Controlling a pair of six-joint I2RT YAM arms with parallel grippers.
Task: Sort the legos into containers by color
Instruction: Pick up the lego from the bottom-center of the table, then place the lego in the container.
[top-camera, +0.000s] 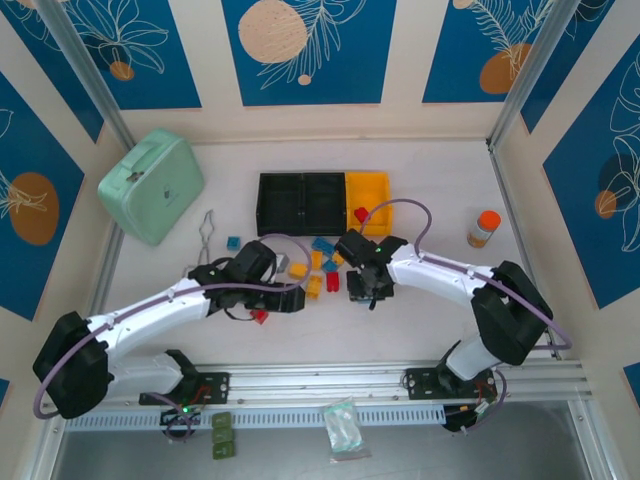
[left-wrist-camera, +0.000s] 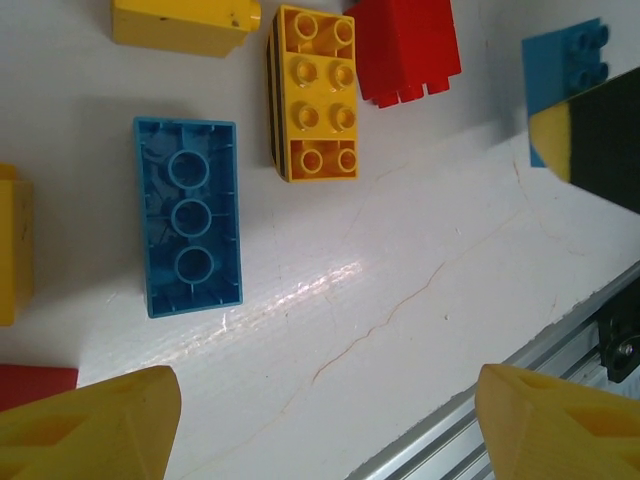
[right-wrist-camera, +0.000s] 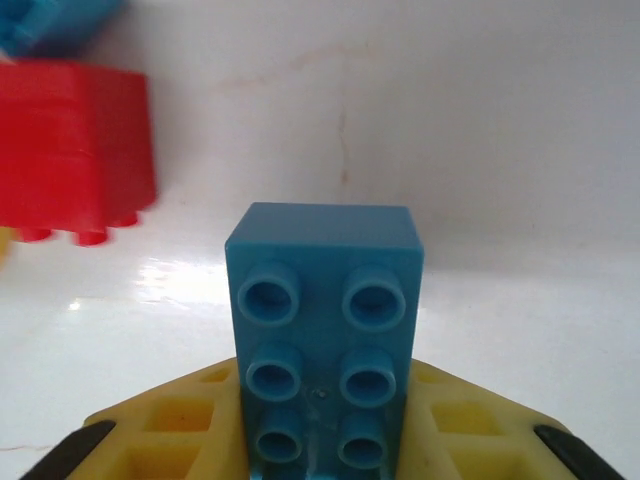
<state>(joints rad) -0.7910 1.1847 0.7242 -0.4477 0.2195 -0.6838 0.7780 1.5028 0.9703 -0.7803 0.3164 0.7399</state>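
A blue lego (right-wrist-camera: 325, 330) with six studs stands clamped between the yellow fingers of my right gripper (right-wrist-camera: 325, 425), close above the white table; a red lego (right-wrist-camera: 75, 150) lies beyond it to the left. From above, the right gripper (top-camera: 367, 288) hangs at the right side of the loose legos (top-camera: 318, 262). My left gripper (left-wrist-camera: 325, 430) is open over bare table, with nothing between its fingers (left-wrist-camera: 90, 420). Ahead of it lie an upturned blue lego (left-wrist-camera: 188, 215), a yellow lego (left-wrist-camera: 315, 95) and a red lego (left-wrist-camera: 405, 45). The containers (top-camera: 322, 180), two black and one yellow, stand behind the pile.
A mint-green case (top-camera: 152, 185) sits at the back left and an orange-capped bottle (top-camera: 485, 228) at the right. Metal tongs (top-camera: 207, 235) lie left of the pile. An aluminium rail (top-camera: 400, 380) runs along the near edge, close to the left gripper.
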